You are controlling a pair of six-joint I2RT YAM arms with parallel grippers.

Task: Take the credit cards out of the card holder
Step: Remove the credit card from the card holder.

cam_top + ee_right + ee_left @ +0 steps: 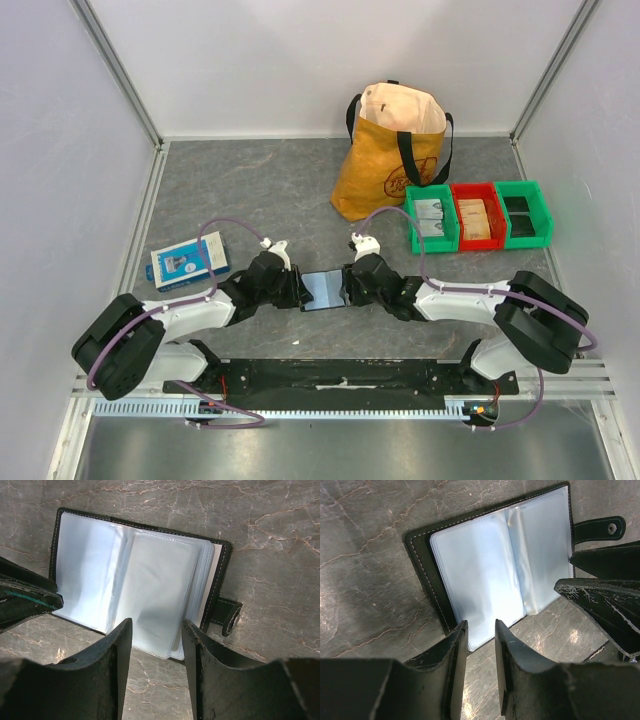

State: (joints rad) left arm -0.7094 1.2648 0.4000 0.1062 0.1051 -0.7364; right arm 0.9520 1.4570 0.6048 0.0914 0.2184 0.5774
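Observation:
The black card holder [322, 289] lies open and flat on the table between my two grippers. Its clear sleeves look pale blue-grey in the left wrist view [490, 570] and the right wrist view [150, 585]. I cannot tell separate credit cards inside the sleeves, and no orange card shows. The tab with the silver stud [600, 528] sticks out at one side. My left gripper [298, 290] is open and empty at the holder's left edge [481, 630]. My right gripper [346, 285] is open and empty at its right edge [156, 625].
A blue-and-white flat box [188, 263] lies at the left. An orange bag [395, 150] stands at the back. Two green bins [433, 222] and a red bin [478, 215] sit at the right. Each gripper's fingers [605, 590] show in the other's wrist view.

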